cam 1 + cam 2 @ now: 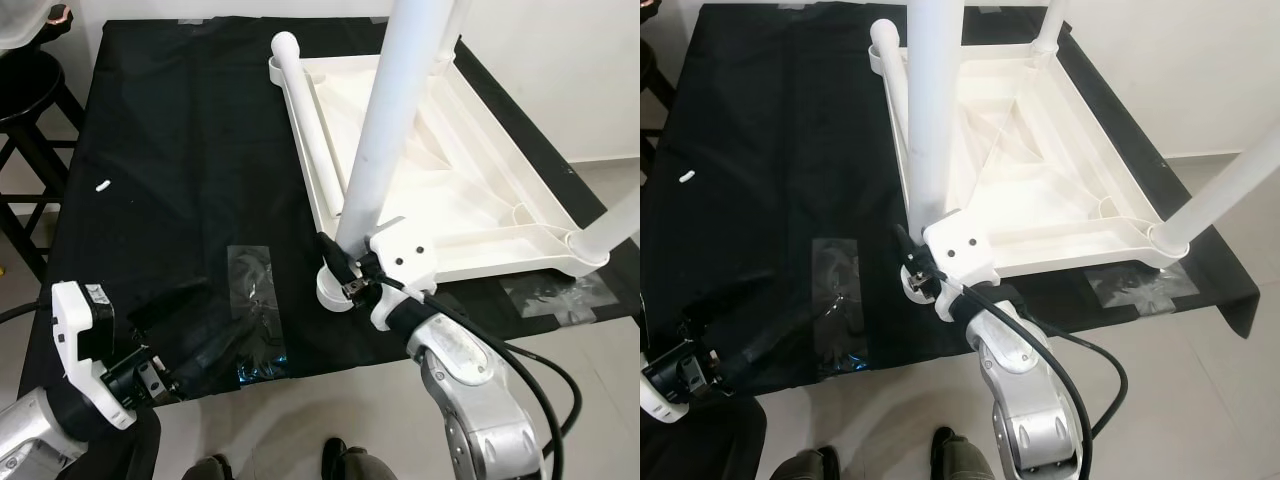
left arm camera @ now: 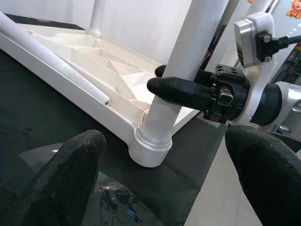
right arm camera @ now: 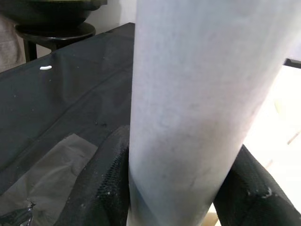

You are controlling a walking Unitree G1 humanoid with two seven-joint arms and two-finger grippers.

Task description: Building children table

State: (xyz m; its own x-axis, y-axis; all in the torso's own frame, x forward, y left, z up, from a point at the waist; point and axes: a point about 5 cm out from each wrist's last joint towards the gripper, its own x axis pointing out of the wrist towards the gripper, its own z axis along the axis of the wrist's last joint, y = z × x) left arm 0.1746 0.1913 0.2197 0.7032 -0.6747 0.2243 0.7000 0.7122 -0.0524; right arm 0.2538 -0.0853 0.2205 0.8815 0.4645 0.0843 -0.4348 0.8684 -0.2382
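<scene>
Smooth white plastic table leg [image 1: 385,120]; matt black cloth [image 1: 180,170]; glossy clear plastic film [image 1: 255,300]

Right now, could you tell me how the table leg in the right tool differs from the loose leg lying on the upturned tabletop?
The gripped leg stands upright in the near corner socket; the loose leg lies flat along the edge of the tabletop. The right tool clamps the gripped leg near its base, while nothing holds the loose leg. Both are plain white tubes.
</scene>
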